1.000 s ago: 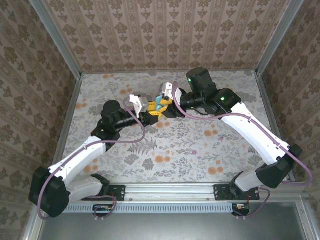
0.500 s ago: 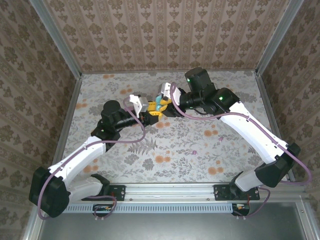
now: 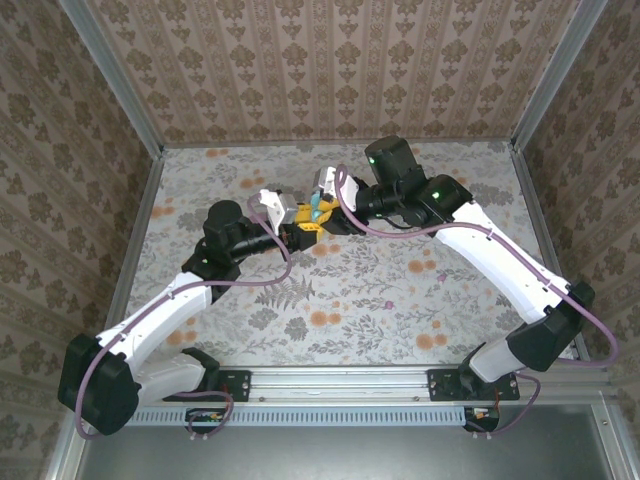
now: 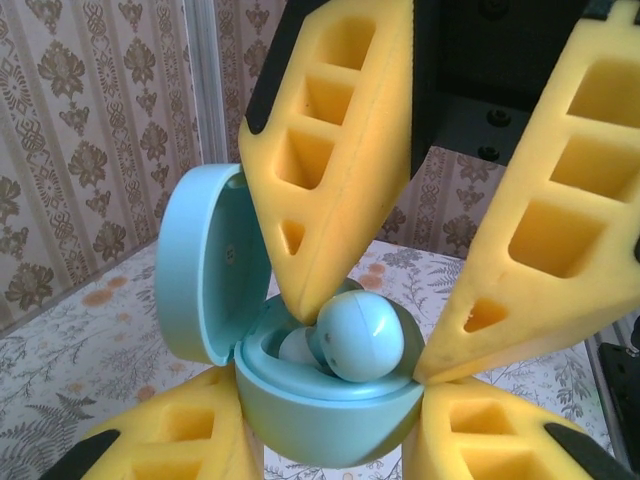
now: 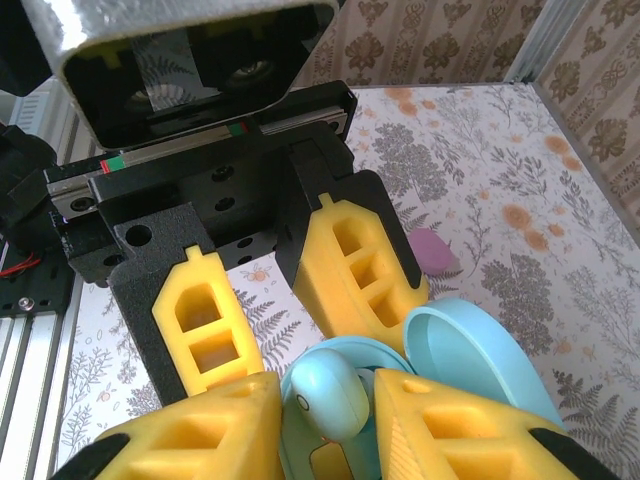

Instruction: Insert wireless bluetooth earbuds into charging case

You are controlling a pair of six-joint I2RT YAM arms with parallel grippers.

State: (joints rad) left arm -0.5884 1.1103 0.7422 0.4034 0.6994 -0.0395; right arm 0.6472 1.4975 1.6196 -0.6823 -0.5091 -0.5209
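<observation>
- Two grippers meet over the far half of the table (image 3: pixel 400 280), about midway between its left and right edges and clear of its surface.
- We see the left gripper (image 4: pixel 335 432) narrowed onto the case (image 4: pixel 300 410), one yellow finger on each side of the lower shell, holding it upright with the mouth facing up.
- We see the lid (image 4: pixel 200 265) swung open and standing to one side, so the wells are exposed.
- We see the right gripper (image 5: pixel 328 392) coming in from the opposite side, its jaws drawn close and still closing on the earbud (image 4: pixel 362 335) between the two fingertips.
- We find the earbud at the mouth of the case: its lower part sits inside the rim, while its rounded top stands proud of it and leans a little.
- We judge the step in hand to be the seating of this earbud. It has reached its well but does not look fully down.
- We cannot tell whether the pale shape beside it in the case is a second earbud or only the inner moulding.
- We think the next move calls for a short push downward along the well, with the left gripper holding the case steady against it, and then an opening of the right jaws wide enough to clear both the earbud and the rim.
- We would watch the tilt, because pressing a leaning earbud may wedge it against the rim or twist the case in its grip.
- We would also keep the right fingers clear of the lid on the way out.
</observation>
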